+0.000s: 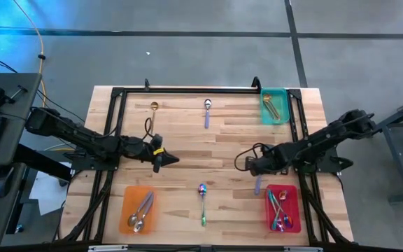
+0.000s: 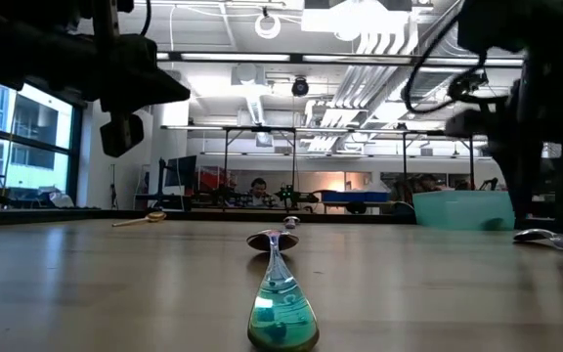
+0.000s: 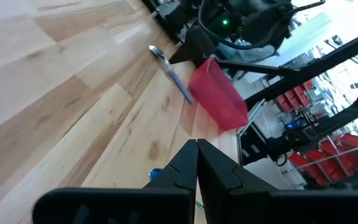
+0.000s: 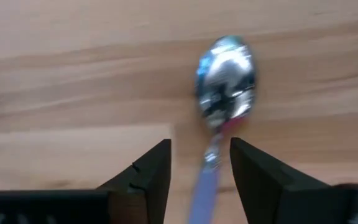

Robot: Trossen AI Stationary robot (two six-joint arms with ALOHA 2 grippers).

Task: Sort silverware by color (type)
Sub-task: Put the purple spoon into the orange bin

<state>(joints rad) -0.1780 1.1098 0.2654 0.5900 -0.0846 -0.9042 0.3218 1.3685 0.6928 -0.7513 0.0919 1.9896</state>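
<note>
Four spoons lie loose on the wooden table: a gold one point(image 1: 154, 106), a silver one with a bluish handle point(image 1: 207, 112), a rainbow one point(image 1: 203, 203) and a shiny one with a blue-purple handle point(image 1: 258, 185) beside the pink tray. My right gripper point(image 4: 201, 146) is open just above this last spoon point(image 4: 224, 81), a finger on either side of its handle point(image 4: 207, 177), touching nothing that I can see. My left gripper point(image 1: 168, 159) is shut and hangs over the table's left middle, holding nothing.
The orange tray point(image 1: 127, 210) at the near left holds silver spoons. Rainbow spoons lie in the pink tray point(image 1: 294, 208) at the near right. The green tray point(image 1: 283, 94) at the far right holds gold ones. A black frame point(image 1: 187, 89) borders the table.
</note>
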